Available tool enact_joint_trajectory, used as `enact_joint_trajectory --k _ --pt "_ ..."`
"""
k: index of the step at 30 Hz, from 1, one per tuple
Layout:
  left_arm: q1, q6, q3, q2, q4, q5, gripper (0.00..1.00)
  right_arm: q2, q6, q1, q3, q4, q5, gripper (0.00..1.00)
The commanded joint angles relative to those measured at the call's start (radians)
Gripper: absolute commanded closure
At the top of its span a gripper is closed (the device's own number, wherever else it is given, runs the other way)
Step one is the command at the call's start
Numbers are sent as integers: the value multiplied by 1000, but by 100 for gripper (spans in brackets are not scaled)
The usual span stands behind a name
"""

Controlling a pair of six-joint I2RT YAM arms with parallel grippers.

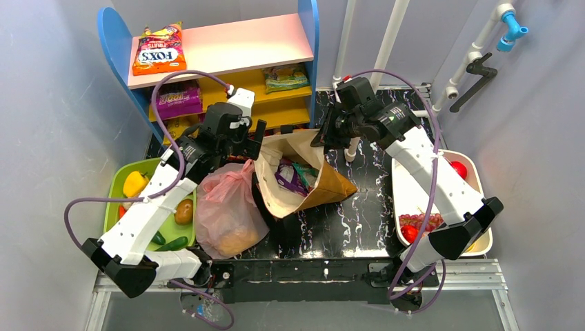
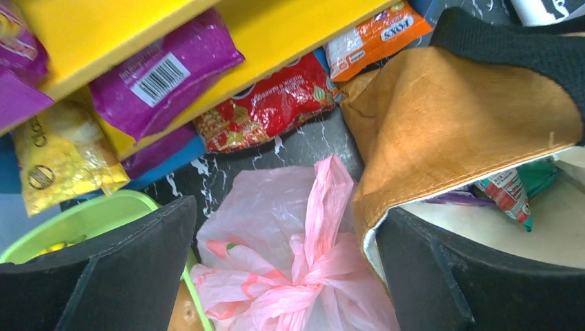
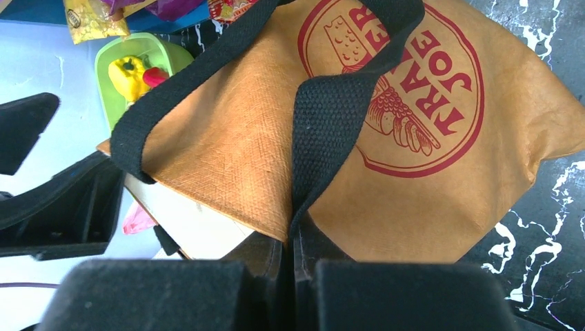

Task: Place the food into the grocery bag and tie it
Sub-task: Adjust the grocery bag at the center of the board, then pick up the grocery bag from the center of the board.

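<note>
- While food lay on both trays at the lower part of the top view, the task looked only partly done: a cucumber (image 1: 172,243), a potato (image 1: 183,211) and a yellow pepper (image 1: 134,183) sat on the green tray (image 1: 114,201) at lower left, and grapes (image 1: 421,221) on the white tray (image 1: 414,196) at lower right.
- Between the trays, left of centre, the pink grocery bag (image 1: 226,207) lay on the table, with something yellow-orange (image 1: 234,241) showing through its fat lower end.
- Its long axis ran nearly straight up the frame, the full end toward the bottom edge and the narrow neck pointing up and slightly right.
- In the left wrist view its handles were bunched into a knot (image 2: 276,298), so the tie seemed made, though how tight could not be told.
- The left gripper (image 2: 286,238) hung over that neck with its jaws spread wide, gripping nothing.
- Just right of it, the brown paper bag (image 1: 324,183) stood open with snack packets (image 1: 293,178) inside, apparently not moved to the pink bag.
- The right gripper (image 3: 290,256) was pinched closed on that bag's black strap (image 3: 324,138).
- Farthest back, at upper left, the shelf (image 1: 227,45) held more packets.
</note>
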Motion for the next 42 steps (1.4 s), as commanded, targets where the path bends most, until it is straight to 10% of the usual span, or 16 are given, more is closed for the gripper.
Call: enact_joint_trajectory --k 1,14,42 --pt "46 -48 -81 18 -107 -93 2 -28 -16 -31 51 -8 75 99" --pt "50 -116 -81 -183 -223 154 2 -33 -37 -59 38 -17 86 99" --pt "51 -93 -286 -147 -74 67 2 -37 -50 -61 40 -18 53 99"
